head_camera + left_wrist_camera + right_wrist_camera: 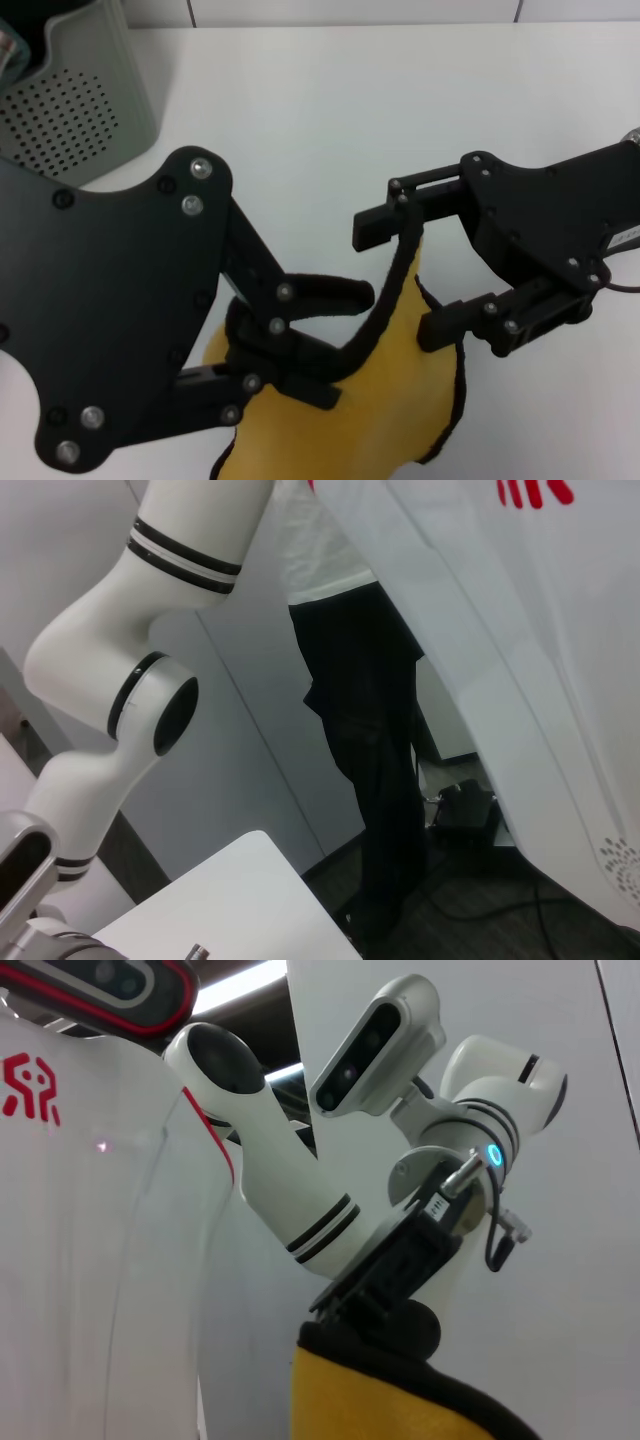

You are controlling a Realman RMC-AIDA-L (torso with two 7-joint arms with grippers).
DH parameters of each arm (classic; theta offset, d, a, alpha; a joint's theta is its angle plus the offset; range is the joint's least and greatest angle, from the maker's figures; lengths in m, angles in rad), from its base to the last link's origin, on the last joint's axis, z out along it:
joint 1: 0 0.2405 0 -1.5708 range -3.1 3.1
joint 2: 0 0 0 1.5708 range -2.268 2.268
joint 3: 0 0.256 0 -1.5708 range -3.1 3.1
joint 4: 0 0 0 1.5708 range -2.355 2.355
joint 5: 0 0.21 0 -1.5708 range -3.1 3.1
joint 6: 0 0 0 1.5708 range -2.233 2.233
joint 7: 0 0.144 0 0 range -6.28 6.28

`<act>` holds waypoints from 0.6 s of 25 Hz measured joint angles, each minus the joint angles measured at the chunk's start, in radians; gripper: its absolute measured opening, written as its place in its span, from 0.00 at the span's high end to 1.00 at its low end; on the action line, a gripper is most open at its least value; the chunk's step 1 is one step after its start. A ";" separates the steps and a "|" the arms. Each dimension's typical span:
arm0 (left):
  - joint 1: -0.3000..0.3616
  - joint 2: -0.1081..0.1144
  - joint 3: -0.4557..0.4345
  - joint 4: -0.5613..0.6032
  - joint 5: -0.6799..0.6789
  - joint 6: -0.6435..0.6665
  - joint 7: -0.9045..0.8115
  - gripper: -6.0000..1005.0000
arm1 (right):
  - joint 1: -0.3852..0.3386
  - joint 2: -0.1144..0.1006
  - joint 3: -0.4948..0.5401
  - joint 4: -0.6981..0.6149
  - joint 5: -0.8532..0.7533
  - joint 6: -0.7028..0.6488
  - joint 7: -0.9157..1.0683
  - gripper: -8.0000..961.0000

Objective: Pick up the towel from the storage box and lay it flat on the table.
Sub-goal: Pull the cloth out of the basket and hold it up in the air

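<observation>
The mustard-yellow towel (pixel 350 430) with black edging hangs above the white table (pixel 400 100), low in the head view. My left gripper (pixel 343 345) is shut on its black edge near one end. From there the edge rises to the upper finger of my right gripper (pixel 394 281). That gripper's fingers stand wide apart with the cloth between them. Whether the upper finger hooks the edge or only touches it does not show. The right wrist view shows the towel (pixel 370 1400) close up. The grey perforated storage box (pixel 75 100) stands at the far left, partly hidden by my left gripper in the head view.
The left wrist view shows my white right arm (pixel 100 680), a table corner (pixel 240 900) and a person in black trousers (pixel 370 730) standing beside the table. White table surface stretches between the box and the right arm.
</observation>
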 joint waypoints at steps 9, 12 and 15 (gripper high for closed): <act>0.007 0.000 -0.002 0.000 0.006 0.000 0.000 0.98 | -0.017 -0.002 0.024 -0.002 0.005 -0.015 -0.002 0.50; 0.009 0.000 -0.002 -0.001 0.014 0.000 0.000 0.98 | -0.030 -0.007 0.027 -0.010 0.006 -0.019 -0.005 0.61; 0.011 -0.001 -0.002 -0.002 0.019 0.000 0.000 0.98 | -0.033 -0.008 0.027 -0.012 0.004 -0.019 -0.006 0.70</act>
